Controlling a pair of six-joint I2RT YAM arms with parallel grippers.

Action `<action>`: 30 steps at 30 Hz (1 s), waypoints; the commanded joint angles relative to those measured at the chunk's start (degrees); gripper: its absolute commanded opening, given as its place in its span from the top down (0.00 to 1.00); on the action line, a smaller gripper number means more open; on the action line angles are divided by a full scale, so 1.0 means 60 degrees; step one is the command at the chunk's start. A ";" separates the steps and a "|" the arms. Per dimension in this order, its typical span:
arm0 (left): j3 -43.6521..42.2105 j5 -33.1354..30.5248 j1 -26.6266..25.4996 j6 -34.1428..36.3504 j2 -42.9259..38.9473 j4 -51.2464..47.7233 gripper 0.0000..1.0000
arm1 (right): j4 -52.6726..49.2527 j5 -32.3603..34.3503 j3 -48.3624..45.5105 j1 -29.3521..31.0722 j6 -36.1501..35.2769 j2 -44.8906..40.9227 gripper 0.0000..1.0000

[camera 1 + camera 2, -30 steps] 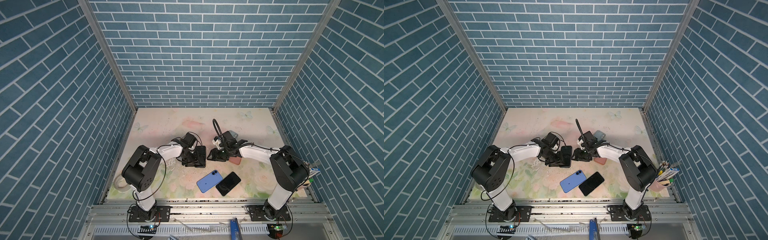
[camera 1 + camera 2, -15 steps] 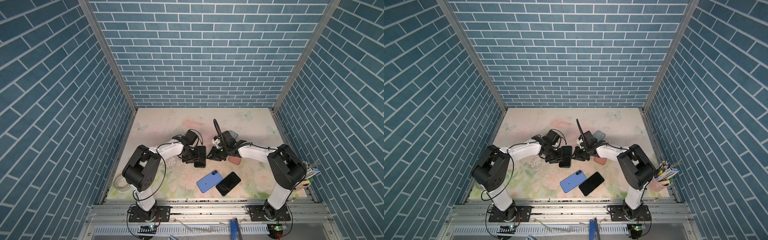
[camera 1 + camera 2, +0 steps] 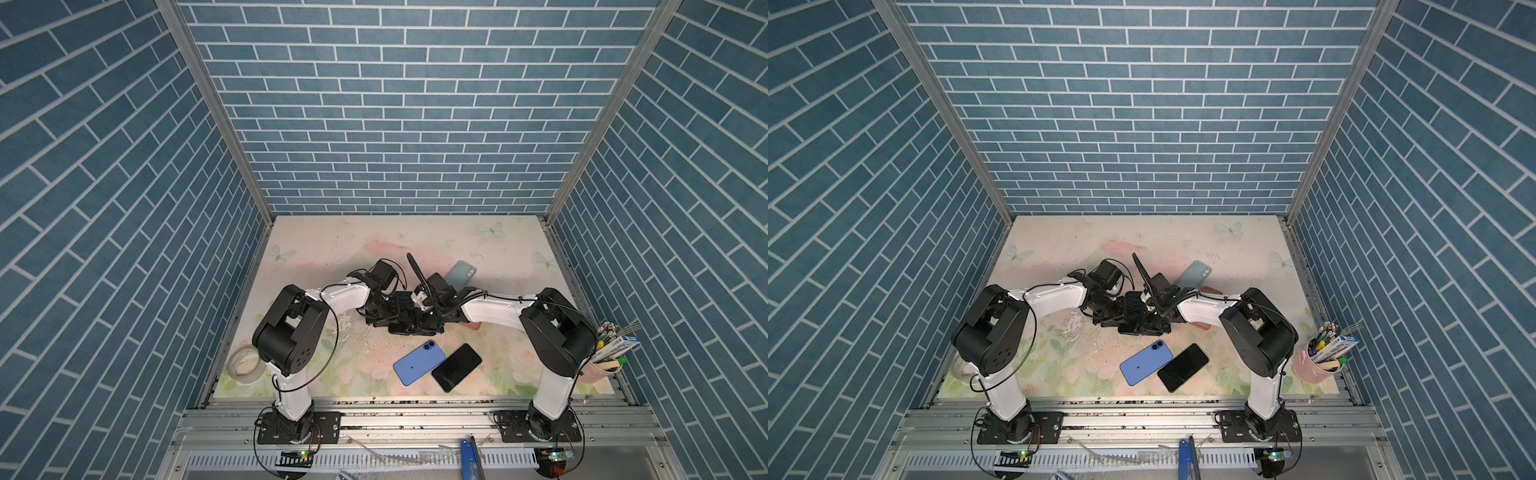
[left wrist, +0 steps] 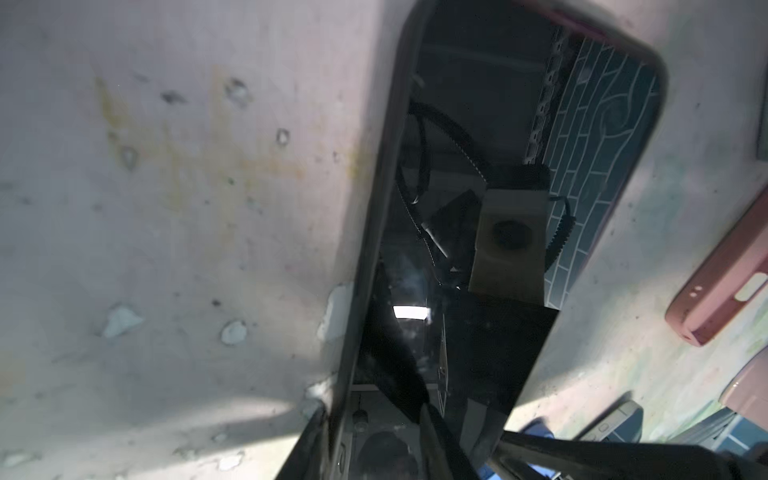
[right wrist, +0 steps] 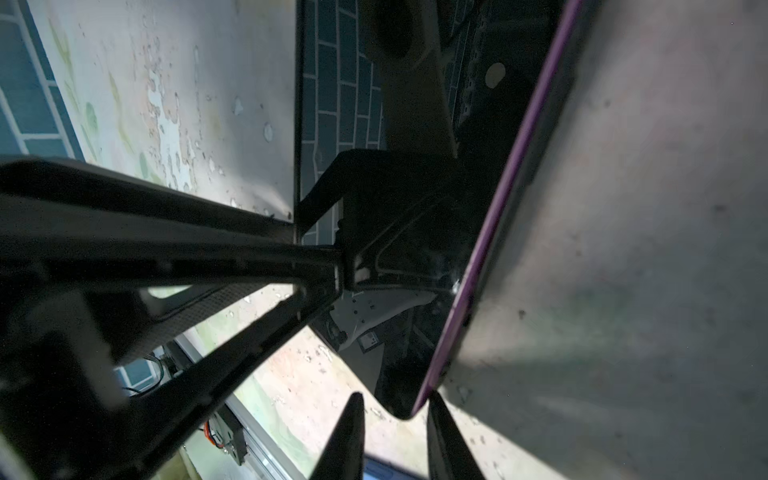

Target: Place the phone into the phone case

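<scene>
A phone (image 4: 478, 104) with a dark glossy screen and a purple rim (image 5: 511, 166) lies on the table's middle between both arms. A thick dark wall runs along one long side; whether that is the phone case I cannot tell. My left gripper (image 4: 372, 409) is closing on that long edge, one finger outside it and one on the screen; the right wrist view shows this left gripper (image 5: 336, 257) too. My right gripper (image 5: 395, 399) straddles a corner of the phone, narrow, one finger against the purple rim. In both top views the grippers (image 3: 390, 316) (image 3: 432, 320) meet.
A blue phone (image 3: 419, 361) lies face down beside a black phone (image 3: 457, 368) toward the front. A grey-green case (image 3: 461, 274) lies behind the right gripper. A pink case (image 4: 719, 270) lies under the right arm. Tape roll (image 3: 245, 365) front left, pink pen cup (image 3: 598, 370) front right.
Both grippers have drawn together at the table's middle and their jaws have narrowed. The dark phone has stayed about where it was; the right gripper has moved left, over to it.
</scene>
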 commanded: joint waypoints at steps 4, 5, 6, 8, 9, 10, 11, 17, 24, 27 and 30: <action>-0.0356 -0.0126 -0.0086 0.0010 0.0718 0.0018 0.66 | 0.1545 -0.0639 -0.0063 0.0162 0.0373 -0.0404 0.76; -0.0373 -0.0125 -0.0083 -0.0004 0.0728 0.0032 0.66 | 0.1589 -0.0633 -0.0072 0.0162 0.0358 -0.0517 0.76; -0.0396 -0.0136 -0.0089 -0.0004 0.0741 0.0045 0.67 | 0.1654 -0.0616 -0.0086 0.0164 0.0349 -0.0650 0.76; -0.0418 -0.0123 -0.0083 -0.0039 0.0742 0.0086 0.67 | 0.1665 -0.0529 -0.0095 0.0164 0.0252 -0.0821 0.77; -0.0433 -0.0115 -0.0082 -0.0058 0.0742 0.0117 0.67 | 0.1680 -0.0525 -0.0091 0.0141 0.0214 -0.0857 0.77; -0.0447 -0.0090 -0.0079 -0.0079 0.0735 0.0150 0.67 | 0.1705 -0.0540 -0.0082 0.0136 0.0196 -0.0852 0.77; -0.0474 -0.0059 -0.0090 -0.0098 0.0727 0.0175 0.67 | 0.1768 -0.0610 -0.0095 0.0128 0.0220 -0.0825 0.78; -0.0545 0.0100 -0.0364 -0.0394 0.0684 0.0469 0.67 | 0.2329 -0.0809 -0.0457 -0.0091 0.0695 -0.0934 0.79; -0.0501 0.0213 -0.1386 -0.1387 0.0722 0.1361 0.66 | 0.0402 -0.0139 -0.1125 -0.1183 -0.0326 -0.2093 0.73; -0.0529 -0.0017 -0.1602 -0.1561 0.0552 0.1431 0.65 | -0.1225 0.0028 -0.1084 -0.1611 -0.1419 -0.2228 0.67; -0.0388 -0.0624 -0.1426 -0.1087 0.0221 0.0766 0.65 | -0.2724 0.0542 -0.0600 -0.1697 -0.2691 -0.2071 0.63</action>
